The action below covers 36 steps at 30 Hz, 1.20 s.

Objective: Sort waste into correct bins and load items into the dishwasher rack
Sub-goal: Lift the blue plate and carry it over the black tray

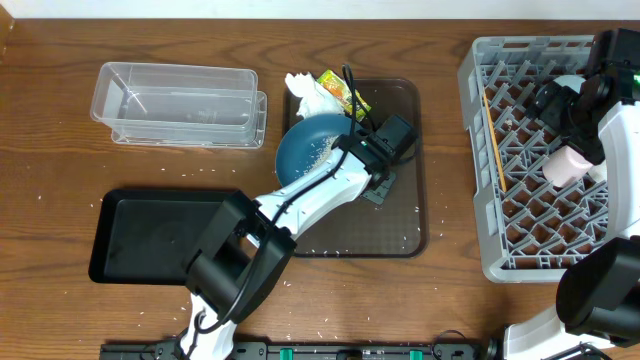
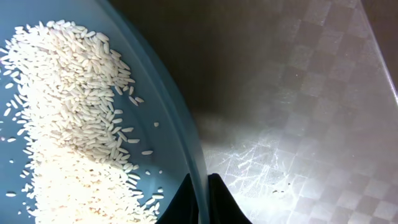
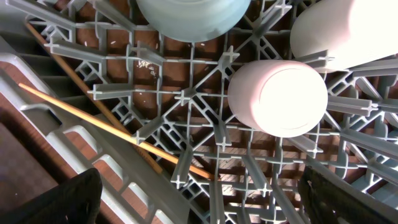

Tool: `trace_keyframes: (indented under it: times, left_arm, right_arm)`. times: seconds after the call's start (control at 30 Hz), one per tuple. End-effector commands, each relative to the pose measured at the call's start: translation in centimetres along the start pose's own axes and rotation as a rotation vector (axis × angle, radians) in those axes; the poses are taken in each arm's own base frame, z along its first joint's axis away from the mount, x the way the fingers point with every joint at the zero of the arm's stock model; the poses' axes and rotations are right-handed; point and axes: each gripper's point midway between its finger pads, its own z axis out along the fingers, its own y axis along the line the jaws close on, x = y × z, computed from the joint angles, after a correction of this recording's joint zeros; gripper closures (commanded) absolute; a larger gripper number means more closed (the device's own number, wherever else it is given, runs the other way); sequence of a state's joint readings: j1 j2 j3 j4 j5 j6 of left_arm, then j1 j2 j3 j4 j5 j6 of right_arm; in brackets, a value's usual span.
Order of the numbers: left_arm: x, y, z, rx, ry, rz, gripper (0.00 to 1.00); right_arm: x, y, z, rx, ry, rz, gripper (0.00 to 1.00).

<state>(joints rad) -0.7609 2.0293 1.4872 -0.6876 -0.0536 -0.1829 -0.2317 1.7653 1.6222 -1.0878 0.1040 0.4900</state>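
You see a table of brown wood with dark grain lines. The clear tub is see-through plastic, smooth and shiny. The black tray looks smooth with a dull shine. The brown serving tray has a pattern of little squares, and light gleams off it and shows fine scratches. The dark blue plate is smooth and glossy. The rice on it is white and dull. The napkin is crumpled white paper. The wrapper is printed. The rack is dull grey plastic. The chopsticks are plain light wood. The pink cup and light blue bowl look smooth.
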Motion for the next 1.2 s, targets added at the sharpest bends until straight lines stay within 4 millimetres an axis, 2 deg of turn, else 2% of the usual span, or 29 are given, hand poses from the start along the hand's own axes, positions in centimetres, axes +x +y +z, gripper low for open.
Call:
trace_keyframes:
  times: [0.0, 0.17, 0.33, 0.67, 0.87, 1.17]
  left_arm:
    - [-0.3, 0.1, -1.9, 0.024, -0.024, -0.031, 0.94]
    - [-1.4, 0.2, -5.0, 0.043, -0.095, -0.039, 0.94]
    - [-1.6, 0.5, -7.5, 0.052, -0.131, -0.084, 0.94]
    - [-0.3, 2.0, -10.2, 0.052, -0.115, -0.293, 0.94]
    - [-0.3, 5.1, -12.0, 0.044, -0.135, -0.47, 0.94]
    - [0.9, 11.9, -15.5, 0.012, -0.173, -0.712, 0.94]
  right_arm:
    - [-0.5, -0.3, -0.2, -0.001, -0.01, 0.022, 0.01]
    - [-0.5, -0.3, -0.2, -0.001, -0.01, 0.022, 0.01]
    - [-0.5, -0.3, -0.2, -0.001, -0.01, 0.022, 0.01]
    - [-0.5, -0.3, -0.2, -0.001, -0.01, 0.022, 0.01]
    - [-0.5, -0.3, -0.2, -0.001, -0.01, 0.022, 0.01]
    - [-0.5, -0.3, -0.2, -0.001, -0.01, 0.022, 0.01]
